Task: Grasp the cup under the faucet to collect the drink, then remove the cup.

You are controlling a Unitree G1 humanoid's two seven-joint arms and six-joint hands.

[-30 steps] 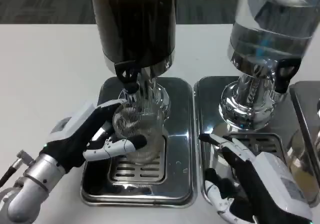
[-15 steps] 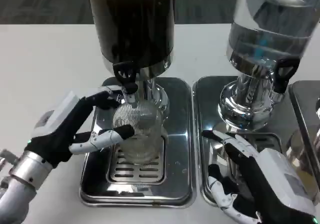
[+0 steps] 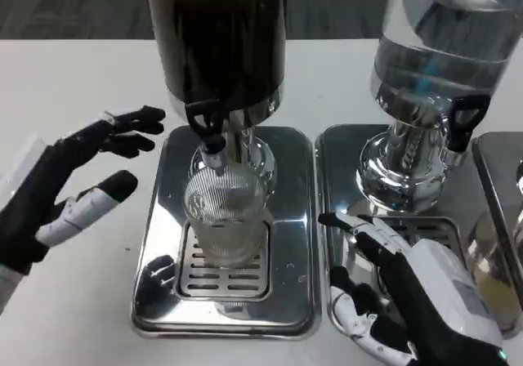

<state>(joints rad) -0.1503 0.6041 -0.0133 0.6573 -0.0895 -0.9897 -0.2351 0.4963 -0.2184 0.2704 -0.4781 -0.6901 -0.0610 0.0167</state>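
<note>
L hand (image 3: 61,190) open, off cup (image 3: 225,219); R hand (image 3: 413,296) open, empty, over tray (image 3: 335,219).

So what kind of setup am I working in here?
Likely a self-serve drink station: a dark drink dispenser and a clear one, each on a steel drip tray, with a cup under the faucet.

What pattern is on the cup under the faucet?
Clear glass with fine ribbing on the cup; head view.
</note>
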